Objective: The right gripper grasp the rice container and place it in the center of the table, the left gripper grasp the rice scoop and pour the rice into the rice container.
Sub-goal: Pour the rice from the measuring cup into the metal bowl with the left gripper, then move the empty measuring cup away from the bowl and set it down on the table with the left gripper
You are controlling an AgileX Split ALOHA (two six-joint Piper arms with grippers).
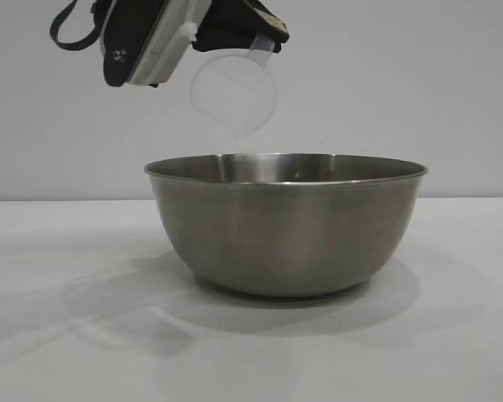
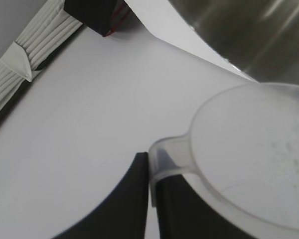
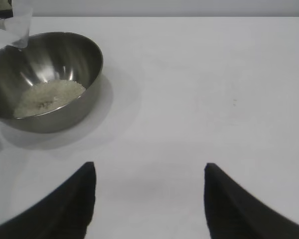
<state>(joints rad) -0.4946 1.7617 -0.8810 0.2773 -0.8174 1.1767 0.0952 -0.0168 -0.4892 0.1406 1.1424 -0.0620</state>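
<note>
left claw (image 2: 150,199) clamps tipped rice scoop (image 1: 233,90) above rice container (image 1: 287,224) rim | rice (image 3: 49,95) inside | right claw (image 3: 149,199) spread over bare worktop (image 3: 199,89), well apart

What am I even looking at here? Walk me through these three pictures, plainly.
Two robot arms work at a bare white table. One picture looks from outside; the other two come from cameras on each arm's wrist. The left gripper is shut on the handle of a clear plastic rice scoop, tipped above a big steel bowl, the rice container. Rice lies in the bowl. The right gripper hangs open and empty, off to the bowl's side.
</note>
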